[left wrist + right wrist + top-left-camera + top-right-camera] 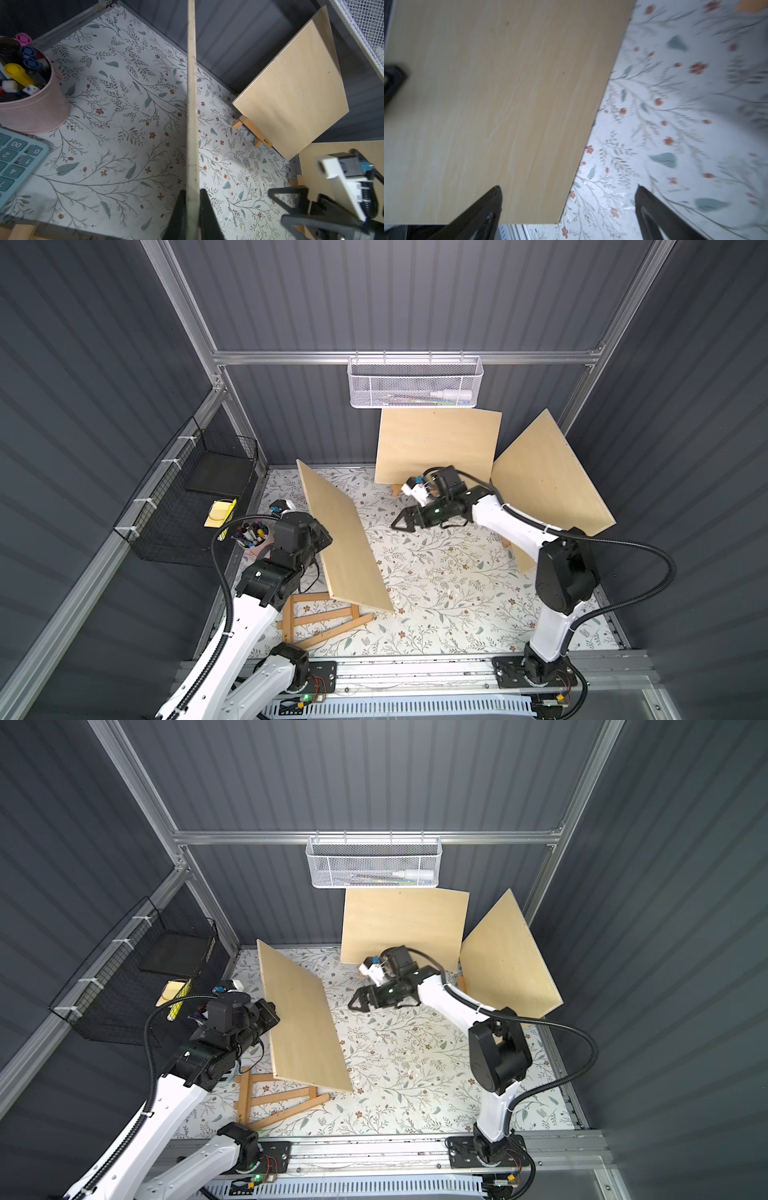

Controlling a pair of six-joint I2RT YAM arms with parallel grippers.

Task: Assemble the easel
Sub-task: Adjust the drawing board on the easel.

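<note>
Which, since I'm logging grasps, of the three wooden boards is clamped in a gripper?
The tilted board beside the pen cup, edge pinched by the left gripper; the back board and right board stand ungripped.

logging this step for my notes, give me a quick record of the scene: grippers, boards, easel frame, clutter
left gripper: shut on the edge of the held board, which is tilted
right gripper: open, empty, above the table
easel frame: lying flat near the front, partly under the held board
back board: propped at the rear
right board: propped at the right side
clutter: pink marker cup, calculator
</note>
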